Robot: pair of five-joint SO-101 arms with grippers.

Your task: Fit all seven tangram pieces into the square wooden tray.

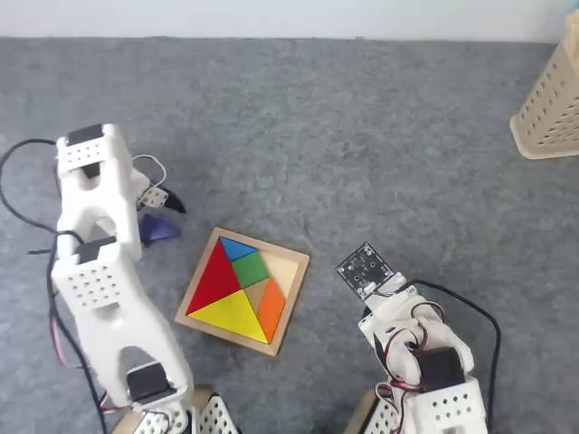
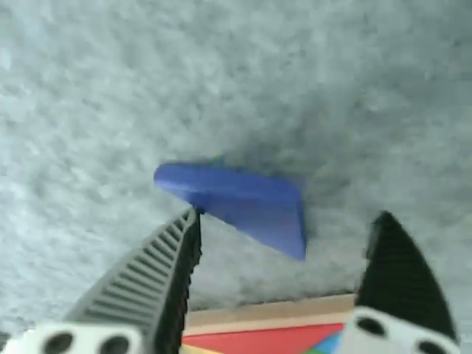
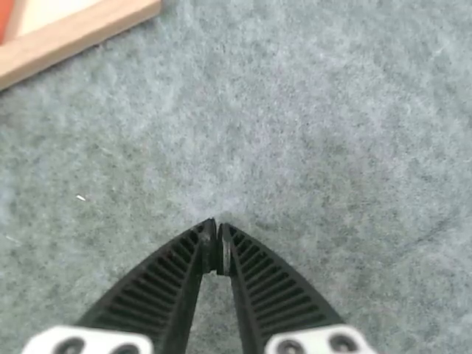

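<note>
The square wooden tray lies on the grey carpet and holds a red triangle, a yellow triangle, a light blue triangle, a green square and an orange piece. A bare patch shows at its far right corner. A dark blue piece lies on the carpet left of the tray. My left gripper hangs open just above it, fingers on either side. My right gripper is shut on nothing over bare carpet, right of the tray's corner.
A beige perforated basket stands at the far right edge. The left arm rises along the left side, with cables beside it. The right arm's base sits at the front right. Open carpet stretches behind the tray.
</note>
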